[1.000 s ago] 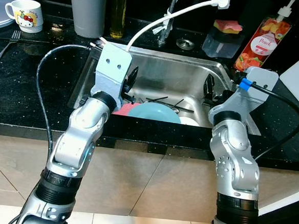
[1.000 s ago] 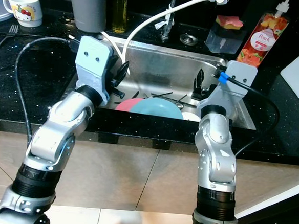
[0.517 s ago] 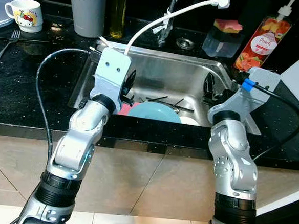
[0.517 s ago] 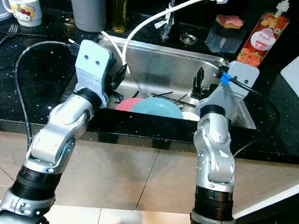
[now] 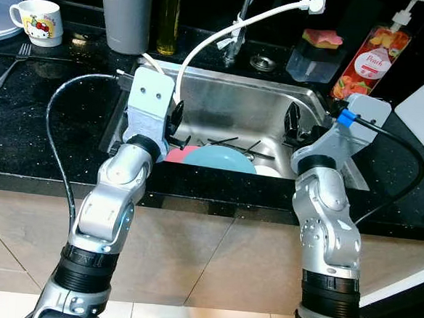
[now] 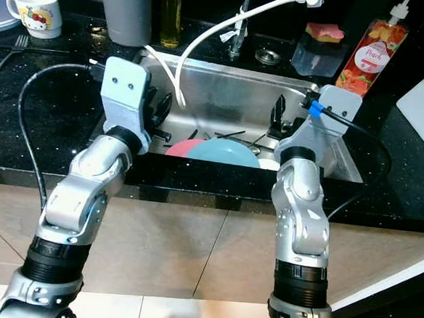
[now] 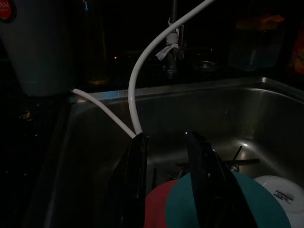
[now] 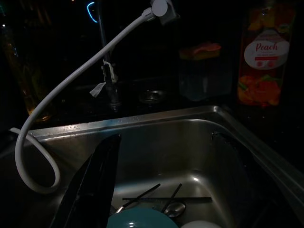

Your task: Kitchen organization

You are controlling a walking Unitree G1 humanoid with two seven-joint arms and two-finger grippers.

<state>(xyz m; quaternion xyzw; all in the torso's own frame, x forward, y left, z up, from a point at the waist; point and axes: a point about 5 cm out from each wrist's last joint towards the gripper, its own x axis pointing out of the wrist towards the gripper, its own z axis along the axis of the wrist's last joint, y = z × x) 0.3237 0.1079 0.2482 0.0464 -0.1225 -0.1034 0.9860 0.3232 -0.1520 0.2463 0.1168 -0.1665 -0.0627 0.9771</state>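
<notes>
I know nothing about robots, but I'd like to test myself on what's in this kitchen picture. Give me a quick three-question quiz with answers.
1. True or false: the teal plate lies inside the sink.
2. Which stands on the counter right of the sink: A) the peach soap bottle, B) the white mug, C) the fork?
3. Fill in: the white hose curves down into the ____.

Key:
1. True; it partly covers a red plate, with black chopsticks behind.
2. A; mug and fork sit on the left.
3. Sink, near the left gripper, whose fingers are open above the plates. The right gripper is over the sink too.
</notes>
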